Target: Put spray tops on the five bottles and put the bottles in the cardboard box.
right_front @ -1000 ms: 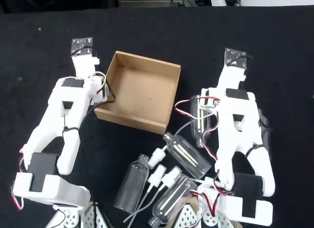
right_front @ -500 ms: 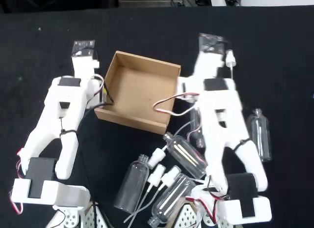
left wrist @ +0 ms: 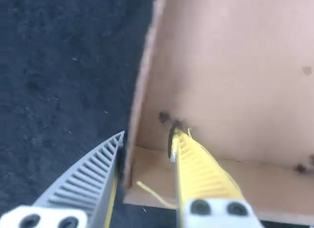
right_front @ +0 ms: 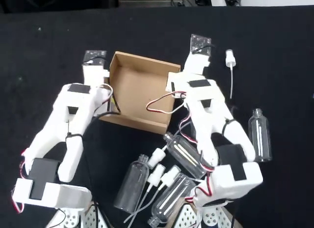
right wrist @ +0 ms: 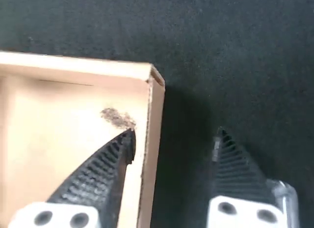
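The open cardboard box [right_front: 142, 93] lies at the table's middle. My left gripper [right_front: 98, 67] is open astride the box's left wall [left wrist: 142, 90], with the yellow finger [left wrist: 196, 164] inside the box. At the box's far right corner [right wrist: 152, 90], my right gripper [right_front: 198, 53] is also open, one finger [right wrist: 105, 169] inside and the other outside. An uncapped bottle [right_front: 186, 154] lies below the box. Two more bottles [right_front: 131, 184] [right_front: 169, 198] lie near the front edge. An uncapped bottle [right_front: 259, 134] lies at the right. A loose spray top [right_front: 229, 58] lies at the far right.
Loose spray tops [right_front: 164, 176] with thin tubes lie among the front bottles. Red and white cables [right_front: 164, 100] hang from the right arm over the box's right side. Bare black cloth [right_front: 274, 66] stretches to the far right and behind the box.
My right arm swung left from above the bottles to the box's right wall, uncovering the loose spray top and the right bottle. My left arm shifted right to the box's left wall.
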`<act>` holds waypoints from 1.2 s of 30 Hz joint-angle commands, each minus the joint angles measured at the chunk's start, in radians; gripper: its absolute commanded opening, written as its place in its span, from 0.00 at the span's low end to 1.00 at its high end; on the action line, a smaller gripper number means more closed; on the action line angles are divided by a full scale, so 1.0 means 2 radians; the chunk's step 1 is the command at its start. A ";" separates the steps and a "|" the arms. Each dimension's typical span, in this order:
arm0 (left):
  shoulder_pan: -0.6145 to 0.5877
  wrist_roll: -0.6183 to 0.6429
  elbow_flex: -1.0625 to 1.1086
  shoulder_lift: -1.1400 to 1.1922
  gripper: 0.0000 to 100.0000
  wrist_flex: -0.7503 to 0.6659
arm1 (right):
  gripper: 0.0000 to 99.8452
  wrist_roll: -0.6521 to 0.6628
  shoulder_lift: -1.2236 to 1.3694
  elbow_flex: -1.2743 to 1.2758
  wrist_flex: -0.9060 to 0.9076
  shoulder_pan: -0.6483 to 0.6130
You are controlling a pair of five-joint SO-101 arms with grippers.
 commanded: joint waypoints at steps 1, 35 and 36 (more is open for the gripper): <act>0.014 -0.002 -0.007 -0.027 0.14 0.011 | 0.11 0.000 0.001 -0.050 -0.023 -0.006; 0.032 -0.002 0.104 -0.143 0.14 -0.052 | 0.07 0.164 0.127 -0.244 0.016 -0.005; 0.032 -0.002 0.105 -0.143 0.14 -0.052 | 0.07 0.165 0.122 -0.244 0.023 -0.006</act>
